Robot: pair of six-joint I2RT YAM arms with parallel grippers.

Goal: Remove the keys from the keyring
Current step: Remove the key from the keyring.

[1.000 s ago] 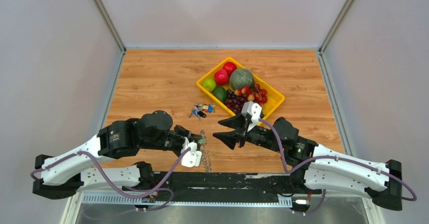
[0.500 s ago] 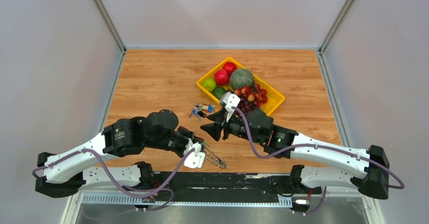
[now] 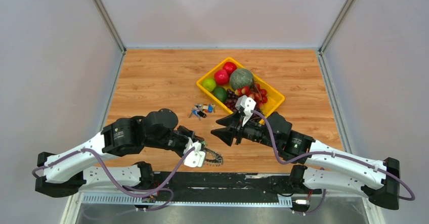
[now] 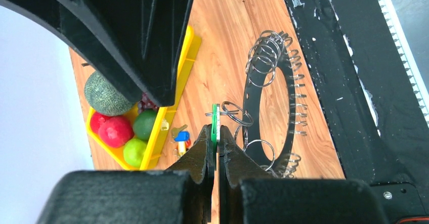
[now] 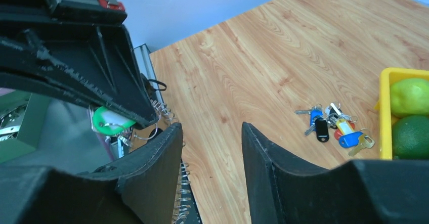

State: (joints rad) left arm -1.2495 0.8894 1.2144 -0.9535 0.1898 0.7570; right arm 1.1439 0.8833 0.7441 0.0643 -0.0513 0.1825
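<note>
Near the surface's near edge, the left end effector (image 4: 214, 135) pinches the green tag (image 4: 215, 117) of the keyring (image 3: 213, 158). The keys (image 4: 252, 100) have swung rightward, and the right end effector (image 3: 218, 132), spread and empty, hovers close, ready for stripping.

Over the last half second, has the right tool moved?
Yes: the right tool has drawn back to the right, farther from the coloured key bunch on the table.
</note>
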